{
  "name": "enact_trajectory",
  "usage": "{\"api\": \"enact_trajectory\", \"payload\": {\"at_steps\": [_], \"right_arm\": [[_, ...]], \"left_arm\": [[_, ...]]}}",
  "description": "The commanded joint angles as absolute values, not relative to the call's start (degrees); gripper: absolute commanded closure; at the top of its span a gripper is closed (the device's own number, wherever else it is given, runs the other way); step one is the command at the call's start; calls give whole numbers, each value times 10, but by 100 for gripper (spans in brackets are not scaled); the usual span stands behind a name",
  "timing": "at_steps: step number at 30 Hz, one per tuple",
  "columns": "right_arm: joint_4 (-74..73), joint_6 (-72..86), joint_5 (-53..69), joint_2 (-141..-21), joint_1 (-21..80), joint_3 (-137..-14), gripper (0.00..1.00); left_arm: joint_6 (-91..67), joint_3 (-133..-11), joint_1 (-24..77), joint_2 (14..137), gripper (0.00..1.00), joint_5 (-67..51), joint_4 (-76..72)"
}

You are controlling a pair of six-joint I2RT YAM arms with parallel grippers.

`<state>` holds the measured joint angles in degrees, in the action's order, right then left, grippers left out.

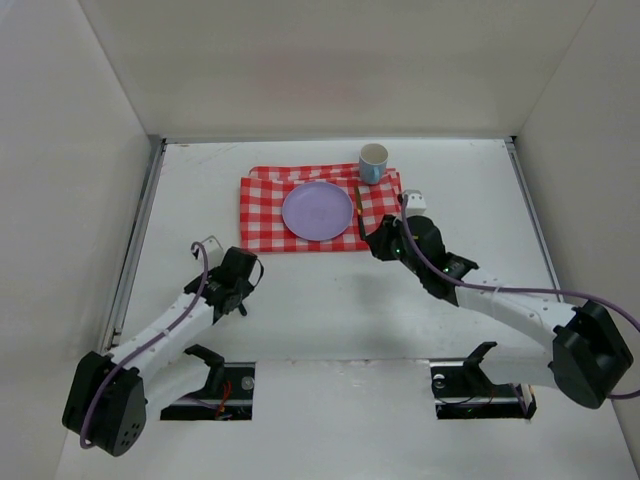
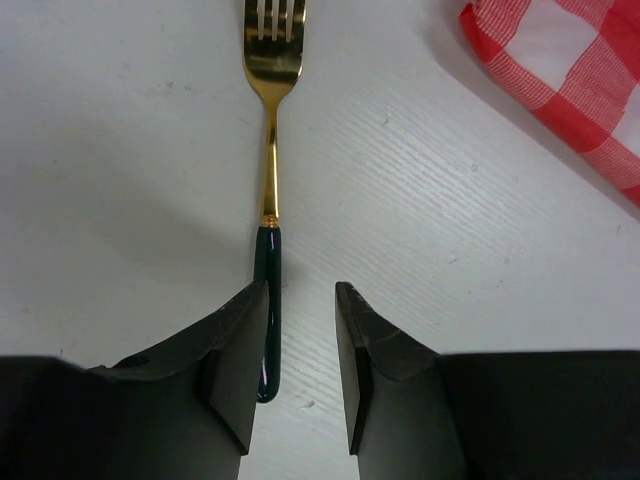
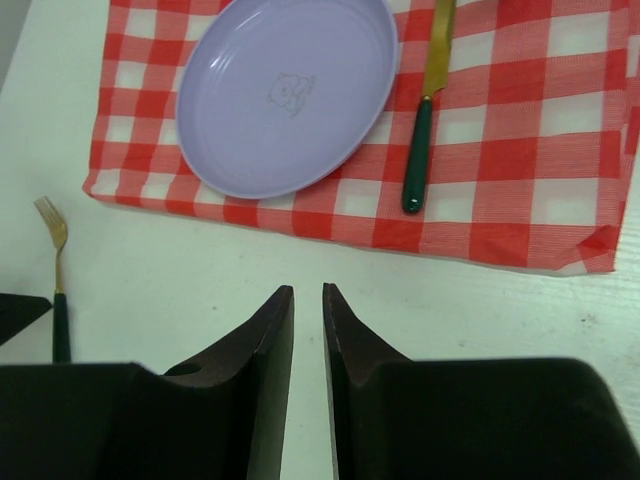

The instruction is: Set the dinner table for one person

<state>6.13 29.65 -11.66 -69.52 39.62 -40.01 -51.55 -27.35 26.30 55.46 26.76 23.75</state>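
Observation:
A fork (image 2: 270, 150) with a gold head and dark green handle lies on the white dinner table (image 1: 300, 320), near the cloth's front left corner. My left gripper (image 2: 300, 290) is open low over the handle's end, which lies against the left finger; the right finger stands apart. It also shows in the top view (image 1: 238, 275). A red-and-white checked cloth (image 1: 262, 215) carries a purple plate (image 1: 317, 209), a green-handled gold knife (image 3: 420, 140) to its right, and a white-and-blue cup (image 1: 373, 162). My right gripper (image 3: 308, 290) is shut to a thin gap, empty, just before the cloth's front edge.
Grey rails run along the left side edge (image 1: 135, 240) and right side edge (image 1: 530, 220). White walls enclose the table on three sides. The arm bases stand at the near edge.

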Motion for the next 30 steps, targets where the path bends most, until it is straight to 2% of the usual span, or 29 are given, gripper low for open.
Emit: {"api": "enact_trajectory", "payload": {"at_steps": [1, 14, 19, 23, 27, 30], "right_arm": [[116, 304, -92, -690, 399, -401, 76], [120, 308, -94, -680, 392, -394, 73], [120, 310, -94, -677, 389, -393, 71], [121, 313, -105, -662, 383, -385, 60], [130, 319, -126, -648, 370, -372, 53], [136, 327, -126, -644, 363, -366, 51]], "left_arm": [[-524, -272, 265, 566, 70, 271, 263], [-516, -239, 255, 606, 71, 266, 213], [-514, -238, 250, 616, 85, 261, 210], [-506, -244, 247, 607, 97, 259, 212], [-476, -291, 275, 563, 99, 289, 220], [-423, -352, 306, 580, 99, 309, 198]]}}
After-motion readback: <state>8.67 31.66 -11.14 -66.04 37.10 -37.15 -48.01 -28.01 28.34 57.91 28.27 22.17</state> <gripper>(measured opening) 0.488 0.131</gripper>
